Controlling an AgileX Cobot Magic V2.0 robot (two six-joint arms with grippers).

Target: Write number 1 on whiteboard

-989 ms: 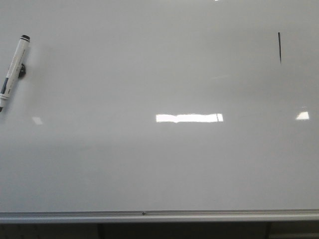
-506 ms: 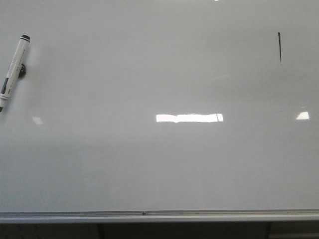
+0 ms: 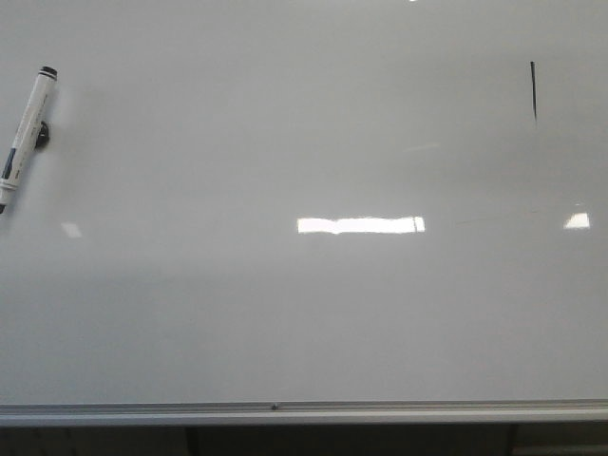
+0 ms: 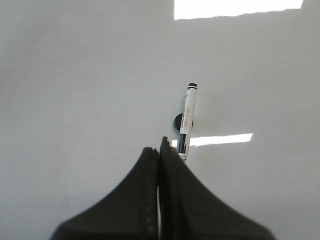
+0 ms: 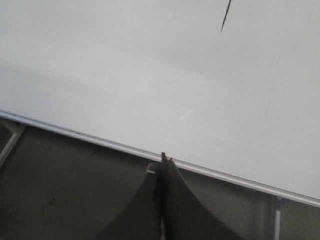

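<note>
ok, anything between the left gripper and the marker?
Nothing visible. In the left wrist view the shut left gripper faces the marker, which lies on the whiteboard, with only bare board between them.

Thin black number 1 (image 3: 533, 91) stands on the whiteboard's (image 3: 285, 313) far right.

Count: one whiteboard (image 3: 285, 313); one number 1 (image 3: 533, 90) at 2 o'clock; one marker pen (image 3: 25, 133) at 9 o'clock; two tools, left tool (image 4: 159, 155), right tool (image 5: 163, 161).
</note>
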